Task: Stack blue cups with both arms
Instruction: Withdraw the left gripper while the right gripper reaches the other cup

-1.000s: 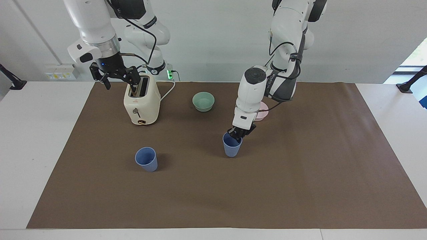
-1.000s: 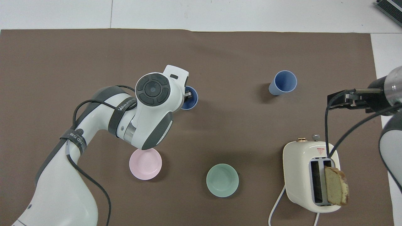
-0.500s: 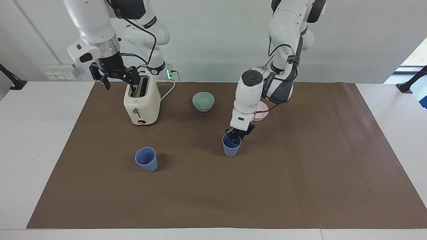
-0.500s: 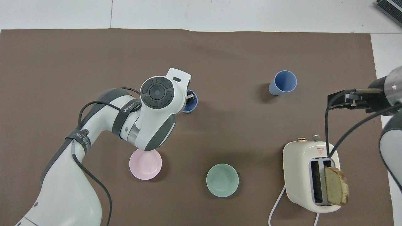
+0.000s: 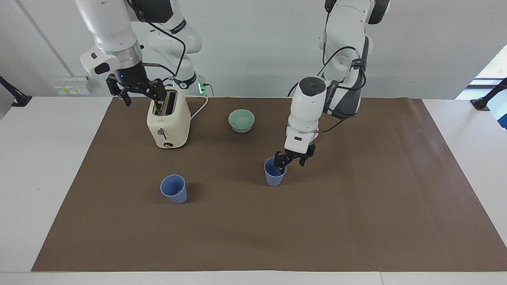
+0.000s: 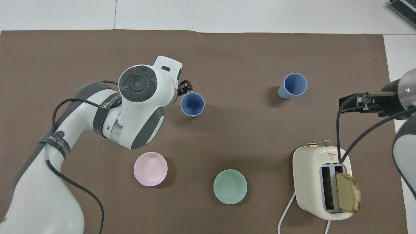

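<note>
One blue cup (image 5: pixel 274 174) stands upright in the middle of the brown mat; it also shows in the overhead view (image 6: pixel 192 104). My left gripper (image 5: pixel 292 161) is open and empty. It hovers at that cup's rim on the side toward the left arm's end, and shows in the overhead view (image 6: pixel 184 87). The second blue cup (image 5: pixel 173 189) stands upright toward the right arm's end, also in the overhead view (image 6: pixel 292 85). My right gripper (image 5: pixel 143 94) is open and empty, waiting in the air beside the toaster's top (image 6: pixel 350 104).
A cream toaster (image 5: pixel 168 124) with a bread slice (image 6: pixel 347 192) in one slot stands near the right arm. A pale green bowl (image 5: pixel 241 120) and a pale pink bowl (image 6: pixel 150 169) sit nearer to the robots than the cups. The brown mat (image 5: pixel 356 217) covers the table.
My left gripper was shut on the middle cup's rim. It has opened, let go and drawn up and aside toward the left arm's end. The cup stays standing. The right arm has not moved.
</note>
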Robot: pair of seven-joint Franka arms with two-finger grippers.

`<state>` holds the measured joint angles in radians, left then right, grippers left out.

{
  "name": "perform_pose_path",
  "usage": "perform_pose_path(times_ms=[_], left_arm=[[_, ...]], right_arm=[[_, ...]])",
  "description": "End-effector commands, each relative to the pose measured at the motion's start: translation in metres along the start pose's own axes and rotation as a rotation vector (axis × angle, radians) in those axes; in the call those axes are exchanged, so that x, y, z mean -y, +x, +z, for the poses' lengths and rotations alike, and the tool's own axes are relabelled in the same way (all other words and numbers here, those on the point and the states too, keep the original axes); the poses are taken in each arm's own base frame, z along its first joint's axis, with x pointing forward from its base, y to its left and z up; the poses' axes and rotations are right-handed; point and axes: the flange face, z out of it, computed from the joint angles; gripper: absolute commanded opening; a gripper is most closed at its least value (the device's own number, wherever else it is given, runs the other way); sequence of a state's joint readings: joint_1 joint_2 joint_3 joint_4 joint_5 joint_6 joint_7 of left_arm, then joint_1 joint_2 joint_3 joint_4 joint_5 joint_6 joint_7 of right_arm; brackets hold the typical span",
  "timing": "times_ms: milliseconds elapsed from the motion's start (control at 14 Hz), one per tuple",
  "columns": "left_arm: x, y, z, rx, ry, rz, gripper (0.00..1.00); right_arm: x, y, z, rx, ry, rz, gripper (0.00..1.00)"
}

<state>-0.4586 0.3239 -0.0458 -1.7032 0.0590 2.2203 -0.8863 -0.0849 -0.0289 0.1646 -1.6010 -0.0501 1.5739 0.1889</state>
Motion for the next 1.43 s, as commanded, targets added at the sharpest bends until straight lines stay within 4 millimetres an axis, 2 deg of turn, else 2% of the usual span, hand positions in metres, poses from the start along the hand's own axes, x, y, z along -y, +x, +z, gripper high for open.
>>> perform_pose_path(times_ms=[0, 500, 714, 786, 857, 1071, 1357], left_arm=[[0.045, 0.028, -0.034, -0.001, 0.047, 0.065, 1.00], [0.152, 0.081, -0.090, 0.067, 0.069, 0.177, 1.00], [0.190, 0.095, -0.102, 0.098, 0.082, 0.242, 1.00], [0.204, 0.099, -0.107, 0.112, 0.087, 0.283, 1.00], [0.218, 0.103, -0.111, 0.137, 0.094, 0.327, 1.00], [0.246, 0.106, -0.130, 0.176, 0.094, 0.491, 1.00], [0.261, 0.106, -0.169, 0.160, 0.094, 0.495, 1.00]], right_arm=[[-0.004, -0.002, -0.002, -0.010, -0.001, -0.022, 1.00], [-0.003, 0.002, -0.003, -0.039, 0.005, -0.022, 1.00], [-0.005, 0.007, -0.001, -0.040, -0.011, -0.022, 1.00], [-0.005, 0.013, 0.005, -0.032, -0.013, -0.023, 1.00], [-0.006, 0.023, 0.010, -0.027, -0.011, -0.022, 1.00], [-0.006, 0.066, 0.040, -0.035, -0.002, -0.033, 1.00], [0.000, 0.115, 0.097, -0.059, 0.017, -0.041, 1.00]])
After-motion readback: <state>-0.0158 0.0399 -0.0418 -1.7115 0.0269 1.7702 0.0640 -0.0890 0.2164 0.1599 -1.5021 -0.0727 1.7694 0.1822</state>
